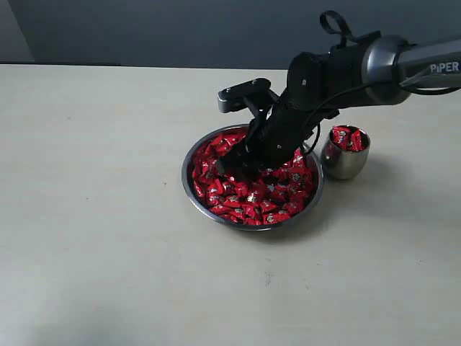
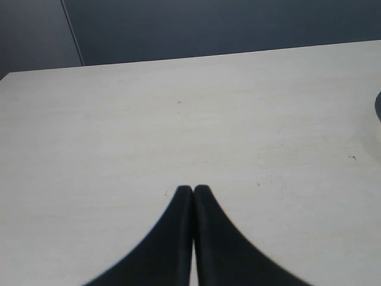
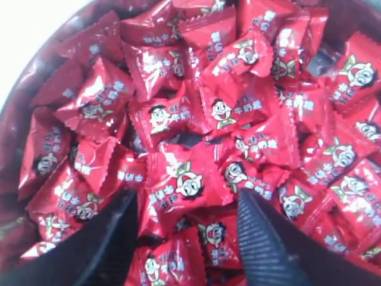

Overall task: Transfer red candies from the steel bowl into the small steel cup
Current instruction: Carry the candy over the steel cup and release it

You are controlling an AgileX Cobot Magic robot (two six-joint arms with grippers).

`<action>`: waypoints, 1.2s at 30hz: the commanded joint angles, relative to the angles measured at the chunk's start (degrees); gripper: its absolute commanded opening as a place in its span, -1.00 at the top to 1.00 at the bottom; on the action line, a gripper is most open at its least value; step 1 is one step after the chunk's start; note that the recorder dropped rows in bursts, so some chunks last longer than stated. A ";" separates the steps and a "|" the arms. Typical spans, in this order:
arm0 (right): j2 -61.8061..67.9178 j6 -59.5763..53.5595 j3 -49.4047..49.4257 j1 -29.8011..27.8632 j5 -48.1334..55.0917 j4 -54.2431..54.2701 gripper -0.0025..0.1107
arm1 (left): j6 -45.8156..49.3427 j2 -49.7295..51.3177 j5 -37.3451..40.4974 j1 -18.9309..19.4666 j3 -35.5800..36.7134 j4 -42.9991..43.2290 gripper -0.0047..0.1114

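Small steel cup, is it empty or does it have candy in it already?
Not empty. The small steel cup stands upright beside the steel bowl with red candies heaped to its rim.

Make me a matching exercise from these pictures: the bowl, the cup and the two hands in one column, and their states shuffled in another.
1. steel bowl
2. small steel cup
3. left hand
4. right hand

A. shut, over bare table
B. open, down among the red candies
C. wide, heaped with candies
D. narrow, candies showing at its rim

Pairs: 1-C, 2-D, 3-A, 4-B
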 commanded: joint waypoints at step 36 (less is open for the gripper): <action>-15.99 8.94 8.38 -19.98 -1.25 -11.76 0.90 | -0.16 -0.27 -0.28 -0.31 -0.48 0.11 0.91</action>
